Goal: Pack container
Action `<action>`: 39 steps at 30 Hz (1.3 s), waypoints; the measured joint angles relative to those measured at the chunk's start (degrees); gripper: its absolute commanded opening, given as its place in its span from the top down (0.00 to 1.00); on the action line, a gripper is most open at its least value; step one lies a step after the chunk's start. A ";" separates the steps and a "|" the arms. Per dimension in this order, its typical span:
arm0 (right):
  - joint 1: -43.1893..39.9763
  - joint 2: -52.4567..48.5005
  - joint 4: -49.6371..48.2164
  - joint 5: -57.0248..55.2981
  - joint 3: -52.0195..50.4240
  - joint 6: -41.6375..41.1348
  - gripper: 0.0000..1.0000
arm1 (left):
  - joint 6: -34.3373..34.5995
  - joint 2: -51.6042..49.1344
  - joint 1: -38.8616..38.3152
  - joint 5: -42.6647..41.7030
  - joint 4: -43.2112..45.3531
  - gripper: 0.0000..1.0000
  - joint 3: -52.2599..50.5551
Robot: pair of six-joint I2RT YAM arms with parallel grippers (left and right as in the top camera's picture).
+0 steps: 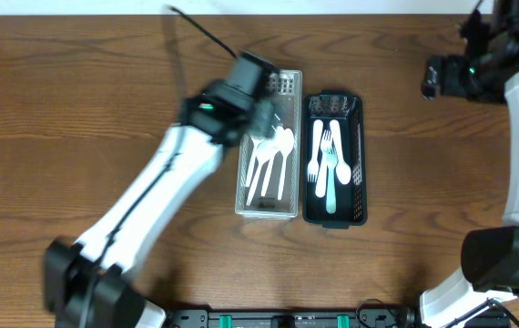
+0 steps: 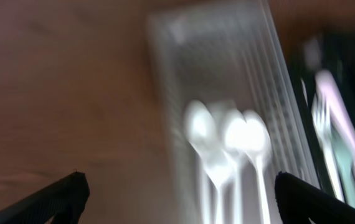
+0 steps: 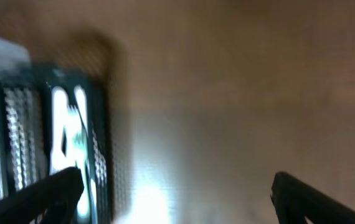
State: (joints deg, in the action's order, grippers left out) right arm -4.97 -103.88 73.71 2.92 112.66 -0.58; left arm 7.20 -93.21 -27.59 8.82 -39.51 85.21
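A clear plastic container (image 1: 269, 211) sits mid-table with several white spoons (image 1: 271, 164) in it. A black container (image 1: 360, 182) stands right beside it, holding white forks and a pale green utensil (image 1: 330, 169). My left gripper (image 1: 264, 114) hovers over the clear container's far end, open and empty; its wrist view shows the spoons (image 2: 227, 140) blurred below the spread fingers (image 2: 177, 199). My right gripper (image 1: 442, 77) is at the far right, away from both containers, open and empty (image 3: 177, 193). The black container (image 3: 103, 124) shows at the left of the right wrist view.
Bare wooden table surrounds the two containers on all sides. The left arm stretches diagonally from the front left. The right arm stands along the right edge.
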 measured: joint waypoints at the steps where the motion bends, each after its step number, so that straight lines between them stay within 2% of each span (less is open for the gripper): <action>1: 1.36 -0.02 -3.15 -0.04 -0.07 0.00 0.01 | 0.02 1.66 2.58 0.61 1.07 0.02 0.59; 6: 7.80 -0.83 -20.15 -0.24 -0.15 0.00 0.01 | 0.28 3.06 15.41 2.58 5.79 0.02 1.53; 11: 10.19 -2.91 -28.65 -1.05 -0.22 0.98 0.01 | 0.28 0.42 23.39 3.41 6.78 0.02 1.51; 17: 9.46 -3.21 -24.92 -2.80 -0.22 5.03 0.01 | 0.26 0.11 27.32 3.43 6.60 0.02 1.49; 23: 5.09 -2.97 -20.94 -2.86 -1.99 4.92 0.01 | 0.20 0.66 27.54 3.39 4.11 0.02 0.44; 25: 2.67 -1.68 -21.94 -2.14 -5.86 4.72 0.01 | 0.20 2.36 27.54 3.41 4.17 0.02 -1.92; 31: -4.87 9.01 -29.16 0.96 -26.18 3.67 0.01 | 0.20 13.05 27.32 3.41 8.57 0.02 -13.66; 39: -5.64 34.60 -40.06 0.50 -51.21 3.85 0.01 | 0.20 35.56 24.81 3.41 20.83 0.02 -36.79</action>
State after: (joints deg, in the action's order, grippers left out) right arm -10.61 -69.28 33.65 3.42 61.45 3.27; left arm 7.40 -57.65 -2.79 12.23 -18.68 48.42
